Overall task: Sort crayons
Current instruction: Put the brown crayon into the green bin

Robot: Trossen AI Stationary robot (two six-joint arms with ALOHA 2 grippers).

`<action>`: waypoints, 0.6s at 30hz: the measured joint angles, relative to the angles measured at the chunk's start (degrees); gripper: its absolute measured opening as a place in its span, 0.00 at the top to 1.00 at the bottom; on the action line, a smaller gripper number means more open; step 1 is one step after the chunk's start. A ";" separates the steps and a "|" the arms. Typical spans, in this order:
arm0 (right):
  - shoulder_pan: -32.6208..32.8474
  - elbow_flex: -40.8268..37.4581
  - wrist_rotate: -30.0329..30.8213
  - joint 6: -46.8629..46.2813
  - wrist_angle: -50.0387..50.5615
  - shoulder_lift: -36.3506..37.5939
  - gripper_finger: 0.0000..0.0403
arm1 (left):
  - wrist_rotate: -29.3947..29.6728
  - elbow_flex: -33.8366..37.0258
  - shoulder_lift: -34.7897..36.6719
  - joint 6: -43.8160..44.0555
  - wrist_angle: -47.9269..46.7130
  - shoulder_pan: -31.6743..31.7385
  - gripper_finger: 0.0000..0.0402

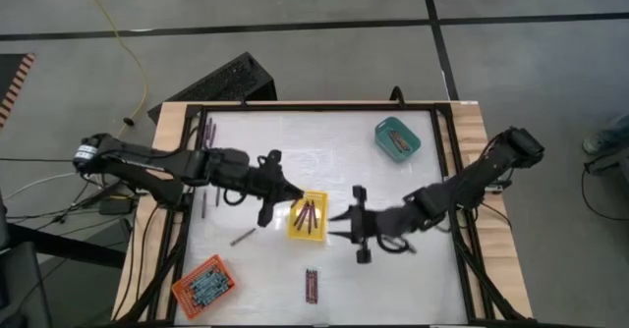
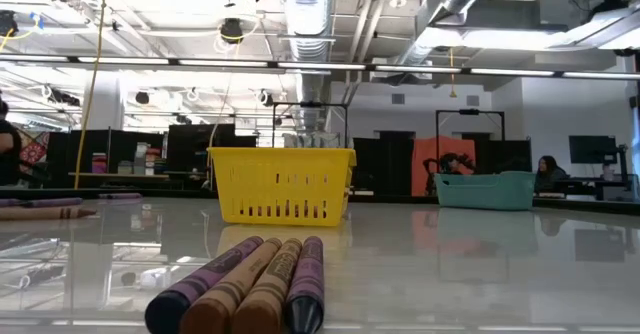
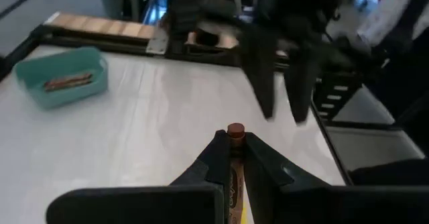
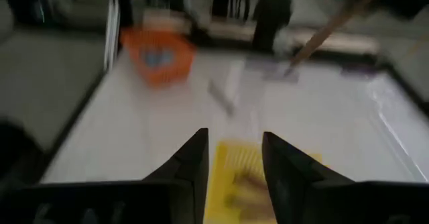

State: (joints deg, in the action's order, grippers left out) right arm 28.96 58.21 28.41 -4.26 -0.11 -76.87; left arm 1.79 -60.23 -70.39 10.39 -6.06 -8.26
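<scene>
left hand (image 3: 230, 158): clamped on brown crayon (image 3: 235, 131), at yellow tray (image 1: 308, 217)
right hand (image 4: 232, 158): fingers apart, empty, beside tray

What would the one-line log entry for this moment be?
left gripper: shut on brown crayon, above yellow tray | right gripper: open, beside tray

Crayons are all over the place: a brownish one (image 3: 235, 131) is pinched upright-ish in the left gripper (image 3: 232, 150), a few reddish ones (image 1: 310, 216) sit in the yellow tray (image 1: 295, 230), and four purple and brown ones (image 2: 245, 296) lie side by side up front.
</scene>
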 joint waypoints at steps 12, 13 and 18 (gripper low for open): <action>-5.54 -1.79 -12.16 4.04 -17.13 -0.56 0.52 | 3.11 0.00 -0.02 -11.54 10.85 -6.95 0.97; -5.57 -1.79 -12.56 4.56 -18.54 -1.24 0.52 | 3.27 0.00 -0.02 -11.72 10.76 -7.16 0.97; -6.69 -1.79 -13.77 6.07 -24.49 -3.81 0.55 | 1.73 0.00 -0.02 -11.84 11.03 -7.14 0.97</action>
State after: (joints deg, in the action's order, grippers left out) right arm 22.28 56.42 14.65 1.81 -24.59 -80.68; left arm 3.52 -60.23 -70.41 -1.44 4.97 -15.40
